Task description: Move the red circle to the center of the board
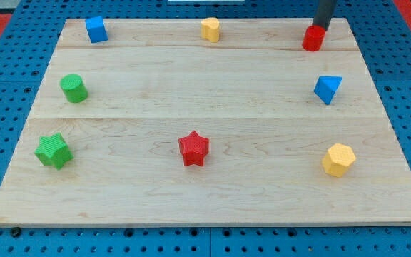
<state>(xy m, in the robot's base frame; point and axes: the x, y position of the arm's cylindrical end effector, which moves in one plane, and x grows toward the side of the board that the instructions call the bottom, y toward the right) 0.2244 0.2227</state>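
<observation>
The red circle (pixel 313 38) is a short red cylinder near the board's top right corner. My dark rod comes down from the view's top edge, and my tip (pixel 320 27) sits right behind the red circle, at its upper right side, touching or nearly touching it. The wooden board (pixel 205 100) fills most of the view; its middle lies well to the lower left of the red circle.
A red star (pixel 193 148) lies below the middle. A blue triangle (pixel 327 88) and yellow hexagon (pixel 338 159) are on the right. A yellow block (pixel 210 29) and blue cube (pixel 96 30) sit along the top. A green cylinder (pixel 73 88) and green star (pixel 53 150) are on the left.
</observation>
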